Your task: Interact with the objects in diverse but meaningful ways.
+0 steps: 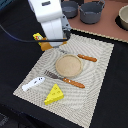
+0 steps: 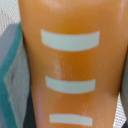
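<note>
The orange-brown bread loaf [image 2: 67, 65], with white score marks, fills the wrist view at very close range. In the exterior view only an orange edge of the loaf [image 1: 45, 46] shows under the arm, at the placemat's far left corner. My gripper [image 1: 50, 40] holds the loaf up above the table, and its fingers are hidden by the white hand. A small yellow packet with a red mark [image 1: 37, 36] lies just beside the loaf. The yellow holed cheese wedge [image 1: 54, 94] and the white fish-like piece [image 1: 33, 83] lie at the mat's near end.
A round tan plate [image 1: 68, 65] sits mid-mat [image 1: 95, 85], with an orange-handled fork [image 1: 64, 79] on its near side and a knife [image 1: 82, 57] on its far side. Two dark grey pots [image 1: 92, 12] [image 1: 69, 8] and a bowl [image 1: 123, 17] stand on the far tabletop.
</note>
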